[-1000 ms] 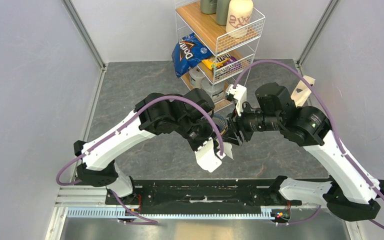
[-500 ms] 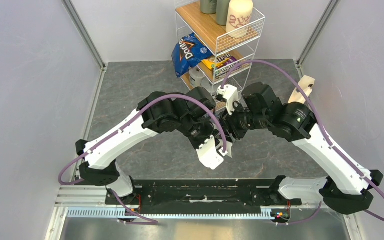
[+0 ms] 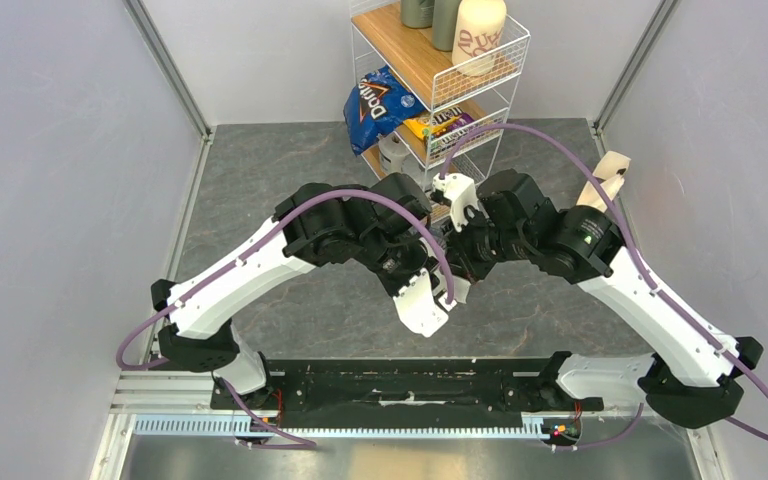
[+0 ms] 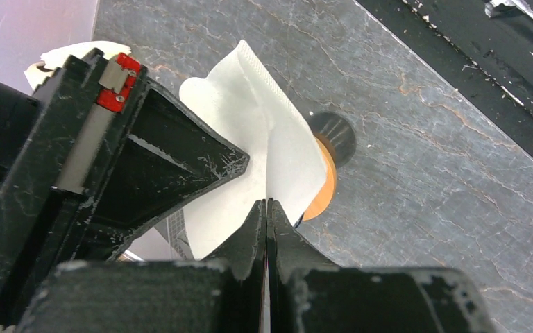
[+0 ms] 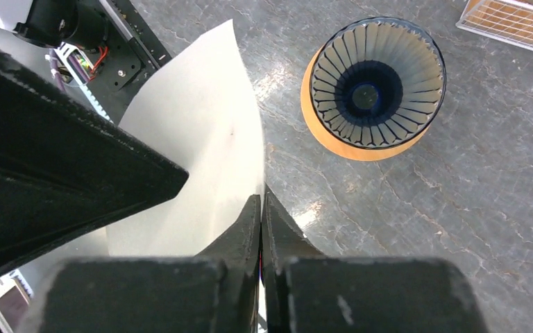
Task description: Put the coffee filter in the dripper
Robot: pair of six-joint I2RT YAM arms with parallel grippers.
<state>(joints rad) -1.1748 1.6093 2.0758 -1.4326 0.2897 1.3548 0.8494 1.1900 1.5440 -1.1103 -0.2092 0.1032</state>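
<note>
Grey veined bench (image 5: 458, 208) lies under all of this, and above it the coffee filter (image 5: 194, 139) hangs in the air between my two arms, not yet in the dripper (image 5: 375, 83). My right tool (image 5: 261, 198) is clenched on the filter's edge, with the paper running straight into the closed fingertips. My left tool (image 4: 266, 205) is pinched tight on the same sheet from the other side. The filter is thin, matt white paper, pressed flat into a fan with one crimped, embossed seam. It looks limp enough to fold or tear if I pull unevenly. The dripper stands apart from it on the bench, empty: a dark blue, see-through cone with fine ribs fanning from a small hole at the bottom. It is seated in a tan ring (image 5: 333, 142). As I judge it, the step now is to open the flat paper into a cone. I should grip one layer per tool if I can and ease them apart gently, not tug. Then I should centre the point over the hole and lower it until the paper rests on the ribs, letting go only once it sits square. Further off, a wire shelf (image 3: 460, 90) stands at the back of the bench.
</note>
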